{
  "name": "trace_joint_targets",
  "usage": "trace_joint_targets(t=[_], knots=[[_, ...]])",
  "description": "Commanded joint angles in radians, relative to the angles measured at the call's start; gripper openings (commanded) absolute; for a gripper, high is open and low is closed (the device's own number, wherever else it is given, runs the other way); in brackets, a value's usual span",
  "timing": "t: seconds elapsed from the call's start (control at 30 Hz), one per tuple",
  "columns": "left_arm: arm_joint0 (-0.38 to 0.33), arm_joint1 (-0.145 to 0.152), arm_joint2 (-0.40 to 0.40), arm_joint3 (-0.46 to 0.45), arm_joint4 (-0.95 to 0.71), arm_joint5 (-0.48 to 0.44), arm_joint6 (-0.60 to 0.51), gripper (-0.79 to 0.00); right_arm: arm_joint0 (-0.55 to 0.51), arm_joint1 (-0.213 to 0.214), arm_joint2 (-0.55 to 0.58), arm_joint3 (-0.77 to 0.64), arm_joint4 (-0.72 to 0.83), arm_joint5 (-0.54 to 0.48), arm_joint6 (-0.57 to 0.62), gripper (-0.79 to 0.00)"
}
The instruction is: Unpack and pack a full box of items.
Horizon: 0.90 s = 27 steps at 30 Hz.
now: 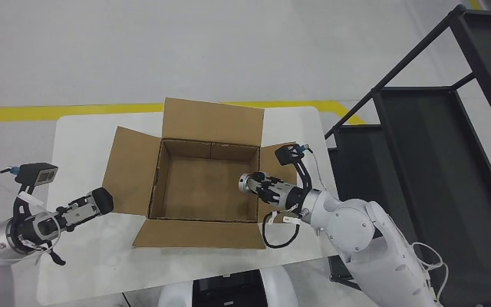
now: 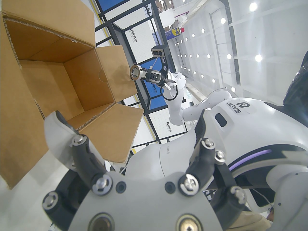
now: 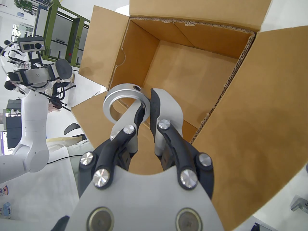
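An open cardboard box [image 1: 203, 188] stands in the middle of the white table [image 1: 100, 257], all flaps folded out; its inside [image 3: 192, 73] looks bare. My right gripper [image 1: 257, 186] hangs over the box's right rim, shut on a silver metal ring [image 1: 245, 183]. In the right wrist view the ring [image 3: 125, 90] is pinched on one side between the pads of that gripper [image 3: 147, 104]. My left gripper [image 1: 103, 201] stays over the table left of the box, apart from the left flap. Its fingers [image 2: 60, 126] stand wide open with nothing between them. The box [image 2: 48, 78] and the ring [image 2: 136, 72] show beyond.
A dark metal stair frame [image 1: 430, 138] stands close to the table's right side. A yellow floor line [image 1: 77, 112] runs behind the table. A small metal bracket [image 3: 299, 204] lies on the table near the box's right flap.
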Motion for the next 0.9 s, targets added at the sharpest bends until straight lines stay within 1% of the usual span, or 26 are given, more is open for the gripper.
trace_joint_targets(t=[0.0,0.87], knots=[[0.000,0.000,0.000,0.000,0.000,0.000,0.000,0.000,0.004,-0.001,-0.006,0.002,-0.002,0.005,-0.002,-0.785],[0.000,0.000,0.000,0.000,0.000,0.000,0.000,0.000,0.004,-0.001,-0.011,0.008,-0.014,0.007,-0.007,-0.785]])
